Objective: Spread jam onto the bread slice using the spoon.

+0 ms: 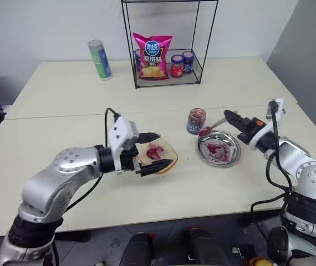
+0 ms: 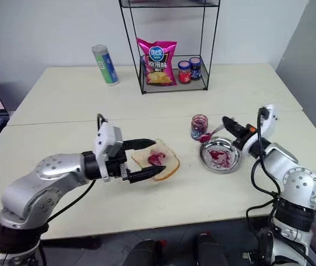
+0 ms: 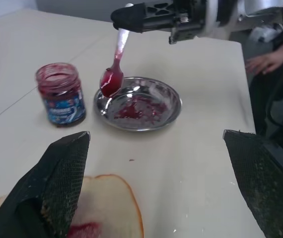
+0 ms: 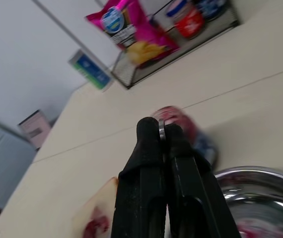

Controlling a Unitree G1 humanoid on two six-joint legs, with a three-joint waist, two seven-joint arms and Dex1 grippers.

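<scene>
spread wide, the left gripper (image 1: 154, 151) straddles the jam-stained bread slice (image 1: 159, 155), seemingly to steady it, while off to its right the right gripper (image 1: 228, 116), fingers pinched on the spoon (image 3: 112, 75), hangs the jam-loaded bowl between the open jam jar (image 1: 196, 120) and the smeared steel dish (image 1: 219, 148), probably to catch drips.

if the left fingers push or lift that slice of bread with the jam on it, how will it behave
The pale square bread slice with tan crust looks thin and light, so a push would probably slide it across the smooth cream table. Lifted by one edge, it would likely sag or tear. The wet red jam smear in its middle may make contact there sticky.
</scene>
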